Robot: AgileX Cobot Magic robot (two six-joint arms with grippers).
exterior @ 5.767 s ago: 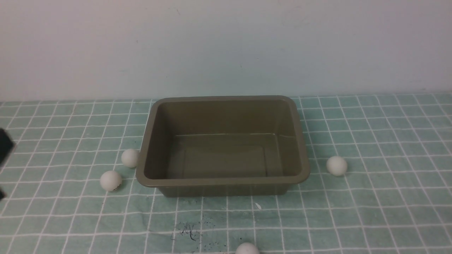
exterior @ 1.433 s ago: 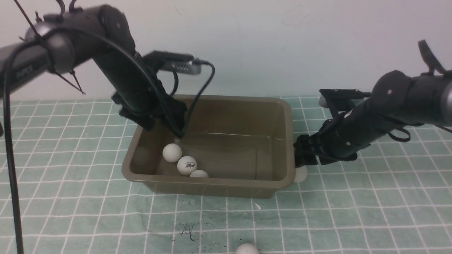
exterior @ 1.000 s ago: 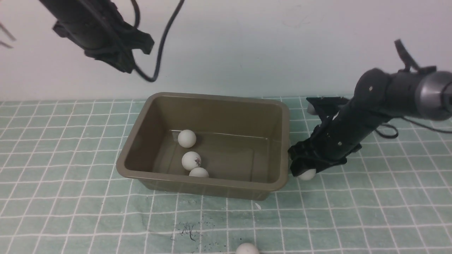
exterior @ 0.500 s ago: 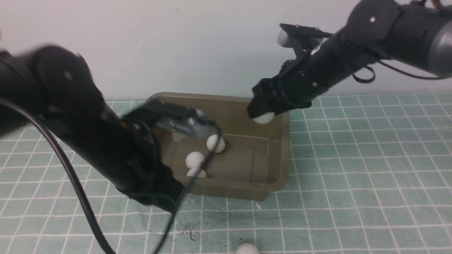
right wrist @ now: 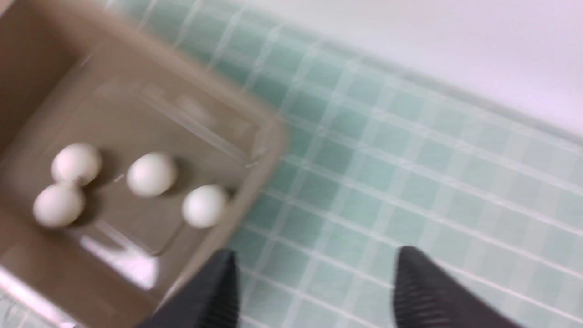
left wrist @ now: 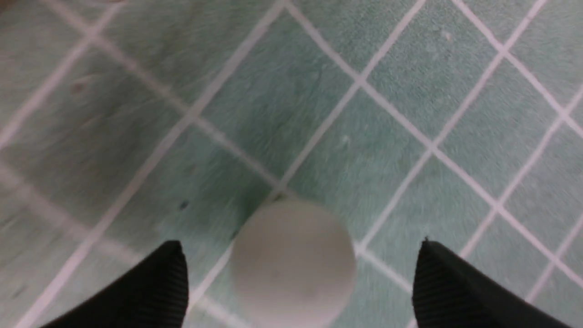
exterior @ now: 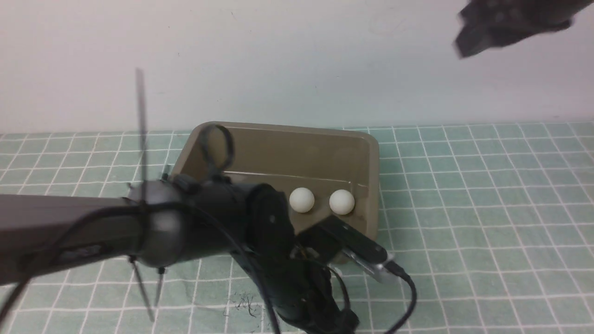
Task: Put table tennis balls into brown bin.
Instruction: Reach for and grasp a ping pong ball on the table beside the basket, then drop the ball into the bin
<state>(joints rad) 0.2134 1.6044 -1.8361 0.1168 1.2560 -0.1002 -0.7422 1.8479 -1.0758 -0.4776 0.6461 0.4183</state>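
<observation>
4 table tennis balls lie inside the brown bin. Ball 5 rests on the checked cloth, between the spread fingers of my left gripper, untouched (near of the bin). My right gripper hangs high at far right, wide open, empty.
</observation>
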